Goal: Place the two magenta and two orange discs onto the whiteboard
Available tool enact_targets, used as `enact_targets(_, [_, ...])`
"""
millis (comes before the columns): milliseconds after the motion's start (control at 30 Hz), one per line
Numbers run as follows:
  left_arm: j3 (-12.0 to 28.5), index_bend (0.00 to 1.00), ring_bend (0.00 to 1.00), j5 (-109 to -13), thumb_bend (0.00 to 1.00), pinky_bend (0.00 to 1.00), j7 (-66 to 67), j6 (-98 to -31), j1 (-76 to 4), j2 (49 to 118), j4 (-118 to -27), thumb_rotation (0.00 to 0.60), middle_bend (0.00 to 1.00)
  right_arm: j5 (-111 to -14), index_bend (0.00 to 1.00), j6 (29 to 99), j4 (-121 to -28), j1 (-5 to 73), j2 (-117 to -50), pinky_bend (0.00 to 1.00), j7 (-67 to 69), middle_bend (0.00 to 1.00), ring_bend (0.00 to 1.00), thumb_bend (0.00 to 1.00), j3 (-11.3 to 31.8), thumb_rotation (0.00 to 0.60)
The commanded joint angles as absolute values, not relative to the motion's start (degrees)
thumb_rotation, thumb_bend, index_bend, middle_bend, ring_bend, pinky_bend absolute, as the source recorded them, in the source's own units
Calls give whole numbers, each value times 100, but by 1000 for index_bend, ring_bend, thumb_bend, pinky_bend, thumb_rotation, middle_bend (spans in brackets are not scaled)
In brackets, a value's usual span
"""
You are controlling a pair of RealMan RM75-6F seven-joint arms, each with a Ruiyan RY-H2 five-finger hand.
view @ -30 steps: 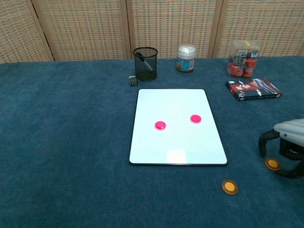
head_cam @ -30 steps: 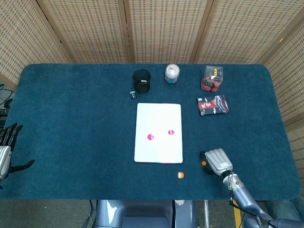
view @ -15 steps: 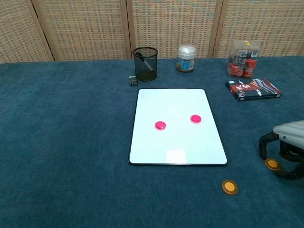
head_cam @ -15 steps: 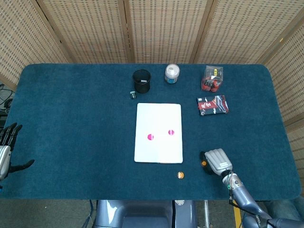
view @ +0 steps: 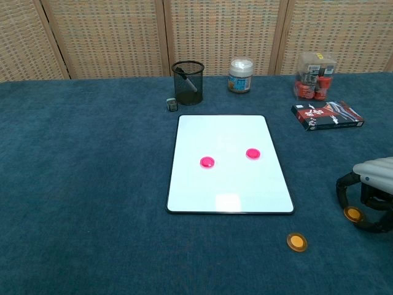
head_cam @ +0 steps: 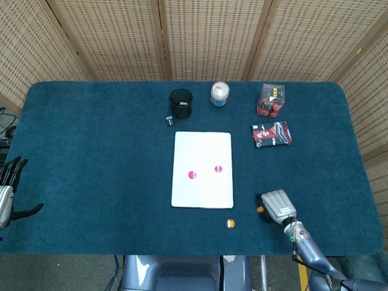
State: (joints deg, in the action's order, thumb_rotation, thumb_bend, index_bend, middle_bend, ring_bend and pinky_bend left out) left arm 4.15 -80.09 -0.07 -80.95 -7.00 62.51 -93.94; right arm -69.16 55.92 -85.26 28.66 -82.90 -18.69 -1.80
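One orange disc (view: 352, 214) now sits between closing robot hand (view: 371, 195) fingers.

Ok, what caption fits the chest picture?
Right hand poised over an orange disc; two magenta discs on whiteboard.

Count of things on the table

Two magenta discs (view: 207, 162) (view: 252, 153), two orange discs (view: 297, 241) (view: 352, 214), one whiteboard (view: 228, 129), one mesh cup (view: 187, 82), one white jar (view: 241, 75), one clear box (view: 315, 75), one flat pack (view: 326, 115), one small cube (view: 172, 104), two hands (head_cam: 277, 206) (head_cam: 7, 194).
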Motion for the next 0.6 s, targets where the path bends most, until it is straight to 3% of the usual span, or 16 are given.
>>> enact_targets(33, [412,0,0,-8013,0,0,-5,-8093,-701,6250,-9398,600,0,-6929,563,5597,-8562,2870,-8269,1000,-1846,943,983,363,-136,600])
enact_targets(333, [412,0,0,-8023,0,0,6,-8110,-697,6250,-9411,600,0,-6690,563,5484,-9160,3222,-8116,1000,-2217,943,983,363,340,600])
enact_targets(600, [419,0,0,-7998,0,0,-2,-8078,-709,6250,-9395,600,0,-5304,563,5225,-9505,4112,-8596,1000,-3350,943,983,363,1071,600])
